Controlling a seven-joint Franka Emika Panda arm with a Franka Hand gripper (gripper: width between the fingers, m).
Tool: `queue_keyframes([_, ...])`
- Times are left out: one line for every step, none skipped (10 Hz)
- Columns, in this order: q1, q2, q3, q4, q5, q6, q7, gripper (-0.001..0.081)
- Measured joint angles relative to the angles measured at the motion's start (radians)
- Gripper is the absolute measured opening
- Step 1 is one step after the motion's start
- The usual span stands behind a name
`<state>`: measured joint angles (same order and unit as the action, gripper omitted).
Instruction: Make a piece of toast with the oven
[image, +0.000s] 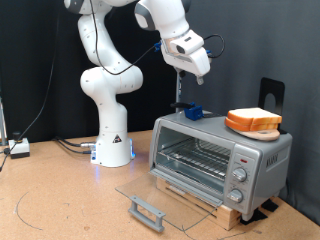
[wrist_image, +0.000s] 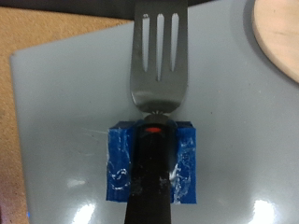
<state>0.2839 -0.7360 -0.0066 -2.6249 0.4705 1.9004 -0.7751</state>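
The oven (image: 215, 160) stands at the exterior view's right with its glass door (image: 160, 197) folded down flat and the wire rack showing. The two pieces of toast (image: 253, 122) lie on the oven's top, towards the right; the edge of the wooden plate under them also shows in the wrist view (wrist_image: 278, 37). My gripper (image: 180, 72) hangs over the left part of the oven's top. It is open and empty, above the dark handle of a metal spatula (wrist_image: 157, 56), which rests below it. A blue taped block (image: 192, 112) is wrapped around the spatula's handle (wrist_image: 152, 163). The spatula's slotted blade is over the grey oven top, apart from the toast.
The oven sits on a wooden board (image: 205, 200) on the brown table. The robot's white base (image: 112, 145) stands at the left, with cables and a small white box (image: 18, 148) at the far left. A black bracket (image: 272, 95) stands behind the oven.
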Motion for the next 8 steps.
queue_keyframes([0.0, -0.001, 0.014, -0.019, -0.01, 0.014, 0.0, 0.0807])
queue_keyframes([0.0, -0.001, 0.025, -0.036, -0.015, 0.016, -0.002, 0.0807])
queue_keyframes([0.0, -0.001, 0.034, -0.051, -0.02, 0.017, -0.006, 0.0807])
queue_keyframes([0.0, -0.001, 0.045, -0.067, -0.033, 0.032, -0.013, 0.0807])
queue_keyframes([0.0, -0.001, 0.057, -0.083, -0.046, 0.052, -0.023, 0.0807])
queue_keyframes([0.001, -0.001, 0.066, -0.102, -0.049, 0.074, -0.043, 0.0807])
queue_keyframes([0.003, 0.0, 0.069, -0.119, -0.047, 0.087, -0.063, 0.0807])
queue_keyframes([0.005, 0.002, 0.072, -0.137, -0.044, 0.108, -0.068, 0.0807])
